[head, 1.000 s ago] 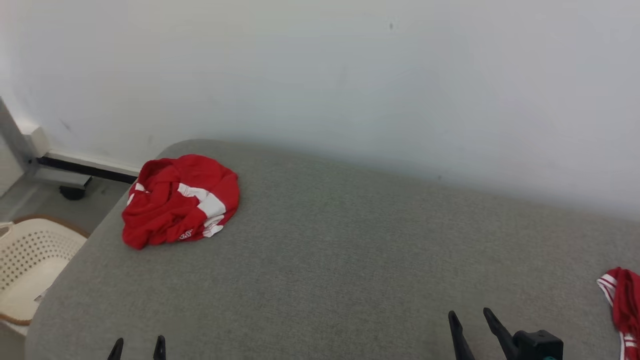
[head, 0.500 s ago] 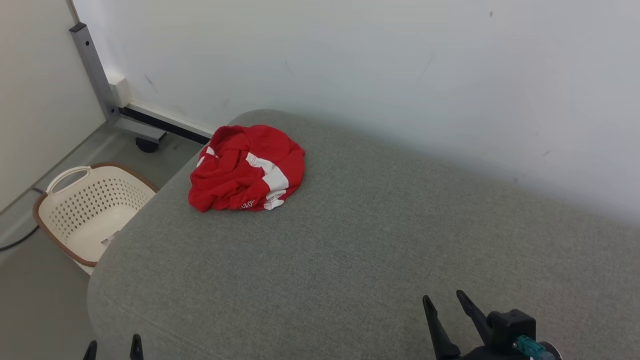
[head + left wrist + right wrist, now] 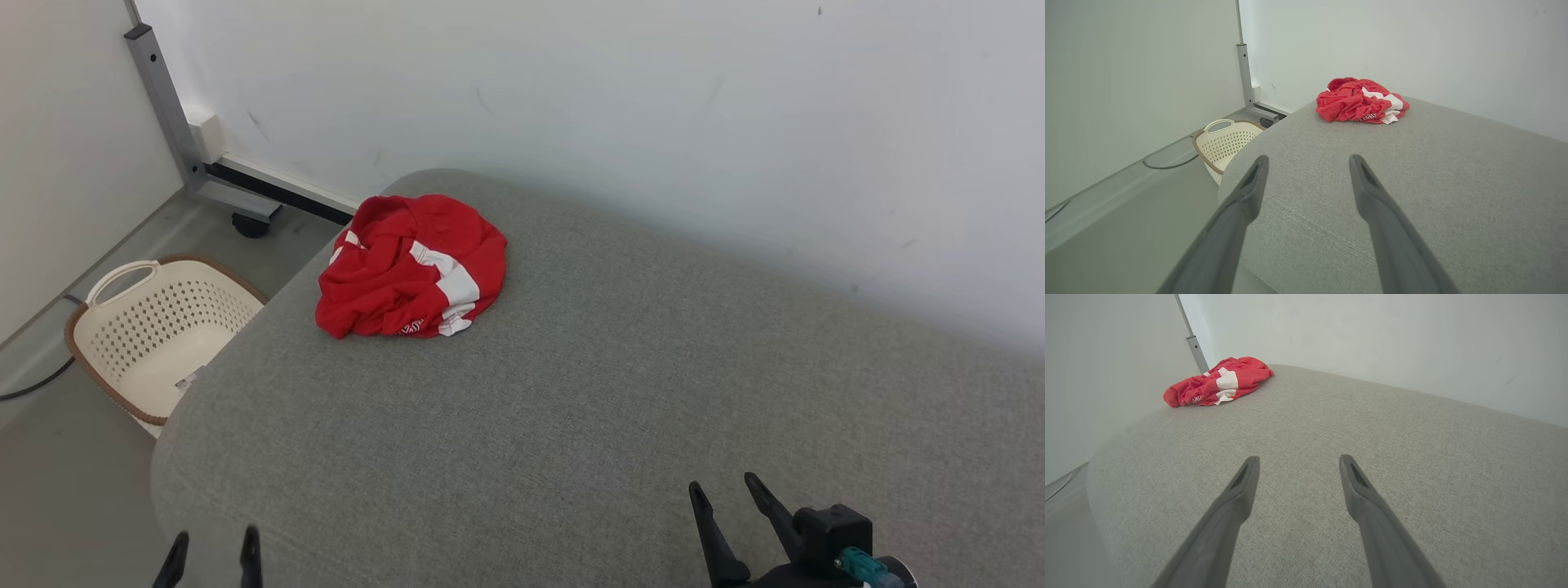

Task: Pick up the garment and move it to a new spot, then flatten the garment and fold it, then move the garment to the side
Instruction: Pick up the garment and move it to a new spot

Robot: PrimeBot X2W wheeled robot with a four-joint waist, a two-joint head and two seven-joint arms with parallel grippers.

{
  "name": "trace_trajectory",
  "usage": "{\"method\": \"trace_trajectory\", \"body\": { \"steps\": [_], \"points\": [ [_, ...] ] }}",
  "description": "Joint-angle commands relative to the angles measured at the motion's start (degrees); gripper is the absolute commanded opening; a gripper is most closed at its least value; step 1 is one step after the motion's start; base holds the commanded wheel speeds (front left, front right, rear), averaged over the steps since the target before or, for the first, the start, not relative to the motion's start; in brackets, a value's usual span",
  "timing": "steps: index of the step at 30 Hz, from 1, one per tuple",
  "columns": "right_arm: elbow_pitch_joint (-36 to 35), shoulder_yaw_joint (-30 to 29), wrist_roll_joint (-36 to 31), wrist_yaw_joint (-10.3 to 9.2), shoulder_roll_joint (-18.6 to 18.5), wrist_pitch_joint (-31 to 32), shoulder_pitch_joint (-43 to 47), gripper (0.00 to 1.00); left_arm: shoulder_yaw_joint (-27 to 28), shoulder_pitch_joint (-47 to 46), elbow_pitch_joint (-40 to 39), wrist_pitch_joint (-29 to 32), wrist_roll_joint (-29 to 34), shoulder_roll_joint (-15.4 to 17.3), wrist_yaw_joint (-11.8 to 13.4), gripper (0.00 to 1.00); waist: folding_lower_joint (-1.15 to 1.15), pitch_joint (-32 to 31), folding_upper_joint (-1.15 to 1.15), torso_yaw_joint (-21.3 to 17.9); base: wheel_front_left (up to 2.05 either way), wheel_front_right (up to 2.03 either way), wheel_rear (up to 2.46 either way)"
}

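Crumpled red-and-white fabric garment (image 3: pixel 412 268) on grey upholstered surface (image 3: pixel 588 392); left gripper (image 3: pixel 212 545) & right gripper (image 3: pixel 722 498) both spread wide, empty.

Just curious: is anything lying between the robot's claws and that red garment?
Nothing visible does. Bare grey cushion lies between the open left claw, the open right claw and the crumpled red garment. The basket stands on the floor, off to the side.
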Motion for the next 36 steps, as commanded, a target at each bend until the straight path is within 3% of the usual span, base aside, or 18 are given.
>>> {"method": "trace_trajectory", "body": {
  "steps": [1,7,15,28,36],
  "points": [
    [-0.81,-0.35,-0.86,-0.11,-0.06,0.38,1.16,1.0,-1.21,-2.46,0.82,0.88,0.39,0.42,-1.08,1.0,0.0,0.18,0.0,0.1,0.0,0.0,0.0],
    [-6.43,-0.82,-3.38,-0.11,-0.06,3.71,3.11,1.0,-5.11,-14.14,7.21,4.24,-0.86,0.18,-4.96,1.0,0.0,3.12,0.0,0.2,0.0,0.0,0.0],
    [-16.83,2.84,-8.87,-0.11,-0.11,10.71,0.78,1.0,-6.37,-31.55,20.08,5.19,-5.68,0.8,-7.73,1.0,0.0,11.84,0.0,-5.95,0.0,0.0,0.0],
    [-35.56,4.56,-13.14,-0.11,-4.35,20.29,-2.06,1.0,-10.72,-54.16,40.65,8.33,-14.46,5.52,-8.31,1.0,0.0,27.14,0.0,-16.13,0.0,0.0,0.0],
    [-41.35,3.16,-14.18,-0.11,-4.94,21.65,-0.23,1.0,-13.41,-62.95,52.03,10.19,-12.88,8.8,-7.87,1.0,0.0,32.84,0.0,-19.07,0.0,0.0,0.0]
  ]
}}
